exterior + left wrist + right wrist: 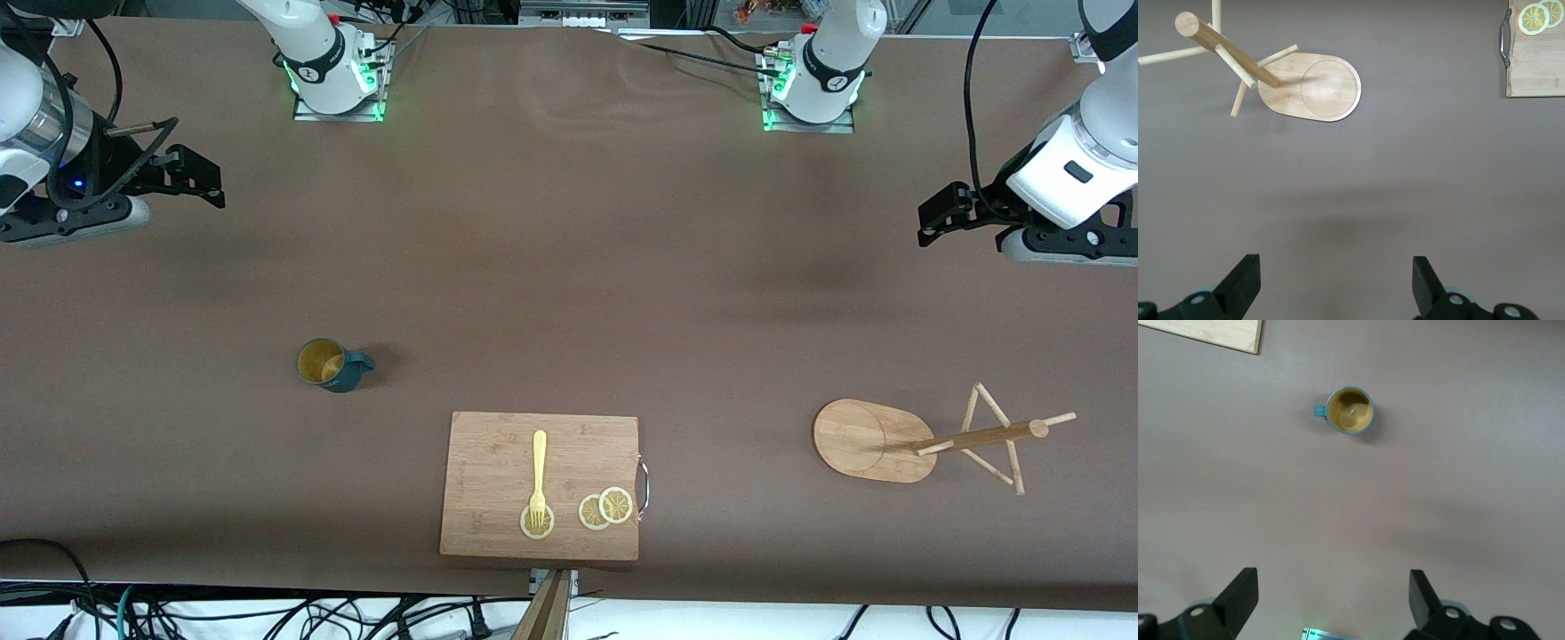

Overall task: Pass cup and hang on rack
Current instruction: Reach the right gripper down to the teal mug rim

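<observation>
The cup (331, 364), dark teal with a yellow-ochre inside, stands upright on the brown table toward the right arm's end, its handle pointing toward the left arm's end. It also shows in the right wrist view (1350, 410). The bamboo rack (867, 440) stands on its oval base toward the left arm's end, with its post (978, 437) and thin pegs; the left wrist view shows it too (1315, 87). My right gripper (197, 178) is open and empty, high over the table's right-arm end (1331, 587). My left gripper (938, 218) is open and empty, high over the left-arm end (1335, 273).
A rectangular wooden cutting board (498, 444) lies near the front edge between cup and rack. On it are a yellow fork (538, 471) and lemon slices (606, 508). Its metal handle (644, 484) faces the rack. Both arm bases stand along the table's back edge.
</observation>
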`<action>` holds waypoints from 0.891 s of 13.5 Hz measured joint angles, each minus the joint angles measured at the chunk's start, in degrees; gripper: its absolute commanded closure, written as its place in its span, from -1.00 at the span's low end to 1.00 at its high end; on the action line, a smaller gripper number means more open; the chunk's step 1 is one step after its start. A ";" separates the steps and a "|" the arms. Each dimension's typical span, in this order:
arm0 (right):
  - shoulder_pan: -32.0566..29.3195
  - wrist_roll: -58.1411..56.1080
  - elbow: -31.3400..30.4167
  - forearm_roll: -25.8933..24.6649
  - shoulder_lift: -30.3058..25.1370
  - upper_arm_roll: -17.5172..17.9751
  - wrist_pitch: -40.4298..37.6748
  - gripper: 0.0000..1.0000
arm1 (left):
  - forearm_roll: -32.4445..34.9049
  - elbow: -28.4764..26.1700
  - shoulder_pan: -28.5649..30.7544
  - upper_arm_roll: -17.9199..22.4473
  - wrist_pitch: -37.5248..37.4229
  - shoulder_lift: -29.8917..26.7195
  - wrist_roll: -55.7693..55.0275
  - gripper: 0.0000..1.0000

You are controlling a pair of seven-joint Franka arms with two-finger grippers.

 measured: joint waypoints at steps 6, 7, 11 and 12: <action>0.00 0.00 -0.24 -0.97 0.68 0.00 0.66 -1.00 | 0.00 0.00 0.00 0.00 0.00 0.00 0.00 -1.00; 0.00 0.00 -0.44 -1.27 1.59 0.00 1.71 -1.00 | 0.00 0.00 0.00 0.00 0.00 -0.01 0.00 -1.00; 0.00 0.00 -1.02 -1.74 9.76 -0.01 9.75 -0.99 | 0.00 -0.03 0.00 0.00 -0.02 -0.04 0.00 -1.00; 0.00 0.04 -1.12 -1.80 12.36 -0.02 12.20 -0.99 | 0.00 -0.05 0.00 0.00 -0.02 -0.04 0.00 -1.00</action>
